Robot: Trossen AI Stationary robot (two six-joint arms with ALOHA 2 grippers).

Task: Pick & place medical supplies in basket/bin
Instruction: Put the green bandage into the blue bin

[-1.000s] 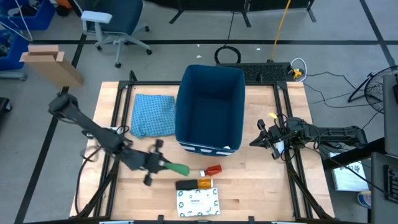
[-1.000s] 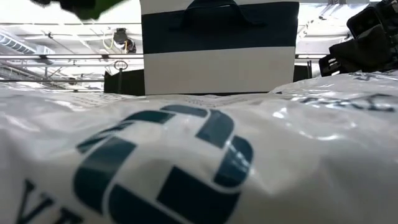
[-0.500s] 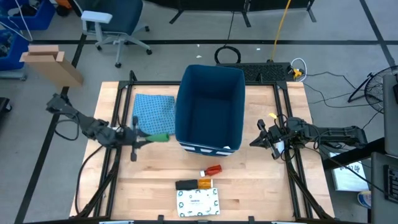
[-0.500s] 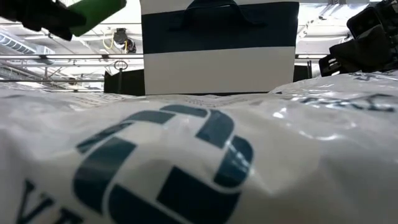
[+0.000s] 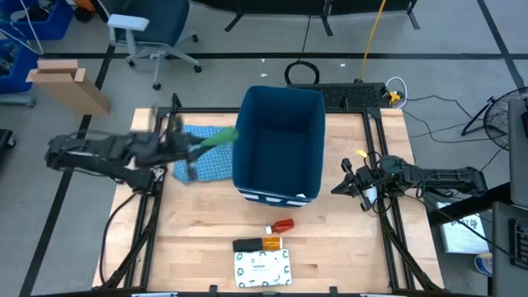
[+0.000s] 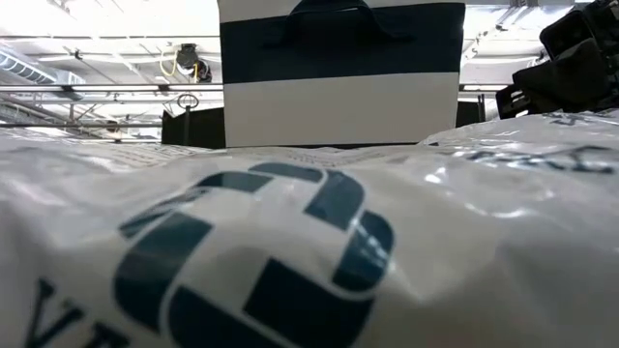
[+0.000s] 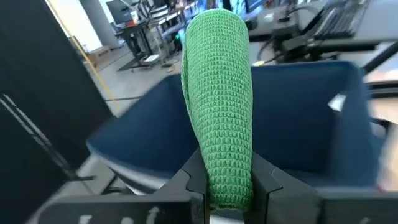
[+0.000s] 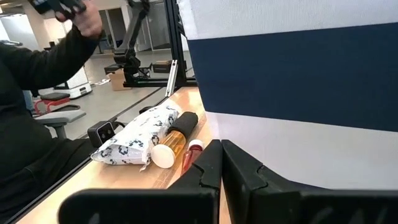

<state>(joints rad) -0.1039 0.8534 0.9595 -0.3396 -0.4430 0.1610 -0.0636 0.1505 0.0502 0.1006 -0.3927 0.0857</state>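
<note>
My left gripper (image 5: 196,148) is shut on the green cylinder (image 5: 217,137) and hangs over the light blue cloth (image 5: 208,165), right beside the left rim of the dark-blue bin (image 5: 279,140). In the left wrist view the green cylinder (image 7: 217,93) juts out ahead toward the bin (image 7: 305,130). The slim red tube (image 5: 283,225), the dark bottle with an orange label (image 5: 257,244) and the white packet (image 5: 262,268) lie flat on the table near its front edge. My right gripper (image 5: 338,188) waits shut to the right of the bin. My left gripper pinches the green cylinder's near end (image 7: 222,177) between its two fingers (image 7: 198,183). The fingers come roughly level from the table's left. The cylinder sticks out past the fingertips, along them, toward the bin. It is lifted clear above the cloth.
The bin's white-striped short side (image 6: 338,106) faces the front edge. In the low view the packet (image 6: 261,251) fills the foreground. In the right wrist view the packet (image 8: 134,144), bottle (image 8: 175,140) and tube (image 8: 191,153) lie by the bin wall (image 8: 298,68); a person's dark sleeve (image 8: 31,74) shows beyond.
My left gripper has risen and swung from beside the red tube near the front edge toward the far edge, up to the bin's left rim. It has tipped up toward level. The green cylinder has travelled with it, clear of the table, and has left the low view.
</note>
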